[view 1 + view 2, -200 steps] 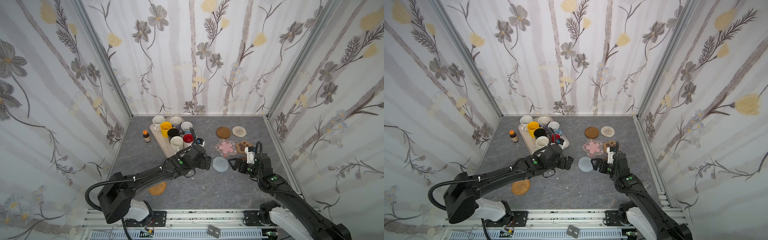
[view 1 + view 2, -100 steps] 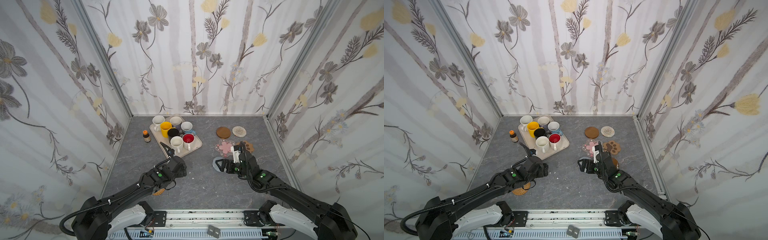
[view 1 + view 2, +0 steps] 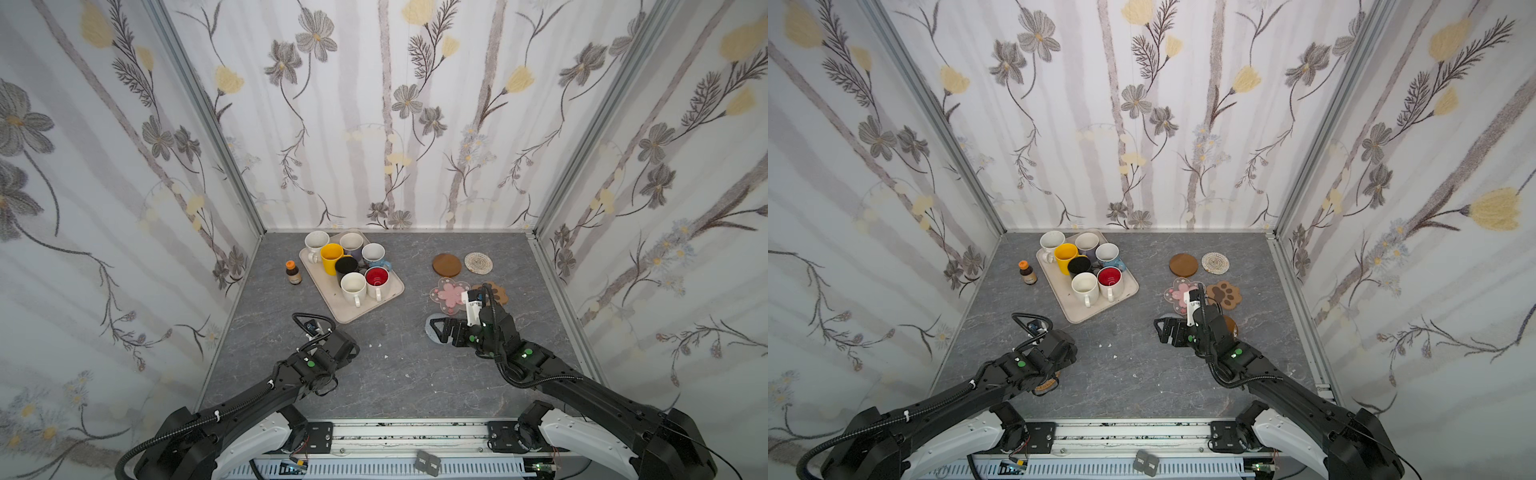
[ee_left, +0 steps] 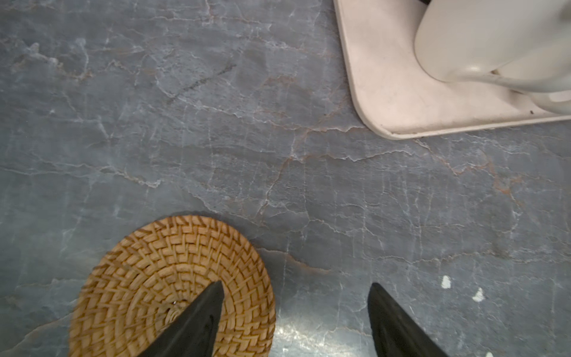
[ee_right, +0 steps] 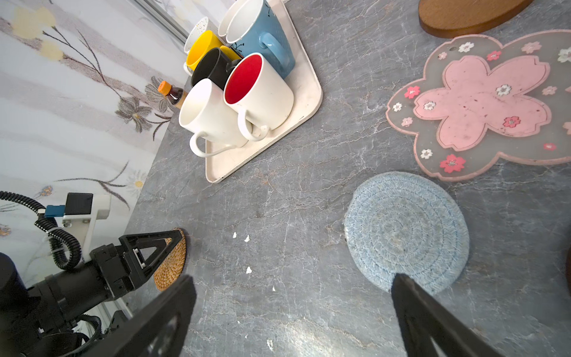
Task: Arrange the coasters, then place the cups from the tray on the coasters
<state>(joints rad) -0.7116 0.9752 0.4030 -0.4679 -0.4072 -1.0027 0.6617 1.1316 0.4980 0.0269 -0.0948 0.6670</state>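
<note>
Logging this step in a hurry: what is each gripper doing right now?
Left gripper: open, holding nothing, one jaw over the rattan coaster.
Right gripper: open, holding nothing, one jaw over the grey-blue coaster.

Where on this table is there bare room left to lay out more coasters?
Bare tabletop runs down the middle between the tray and the pink blossom coaster, widening toward the front. Another patch lies between the bottle and the left arm. Crowded: the right side, where coasters cluster around the right tool, and the tray, packed with mugs.
</note>
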